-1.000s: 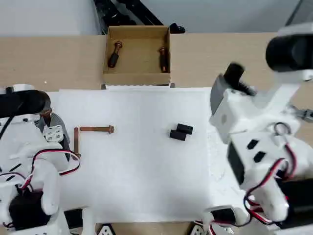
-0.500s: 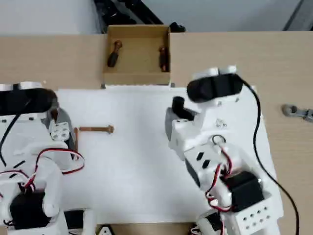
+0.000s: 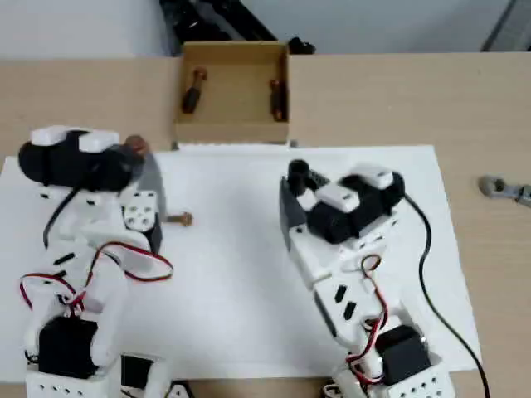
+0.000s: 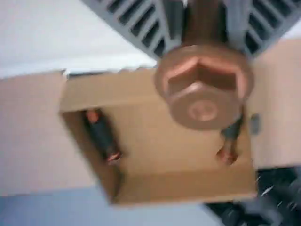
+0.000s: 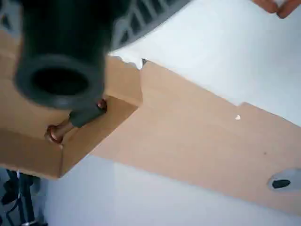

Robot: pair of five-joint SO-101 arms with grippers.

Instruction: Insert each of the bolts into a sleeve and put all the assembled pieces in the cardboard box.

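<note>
Left pincer clamped on a copper bolt, hex head outward. Right pincer clamped on a black sleeve, bore showing. Beyond both, on the table, the cardboard box holds two assembled pieces. Two more bolts lie near the left pincer on the white sheet.

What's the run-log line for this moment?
left claw: shut on bolt | right claw: shut on sleeve | cardboard box: two assembled pieces | sheet: two loose bolts
</note>
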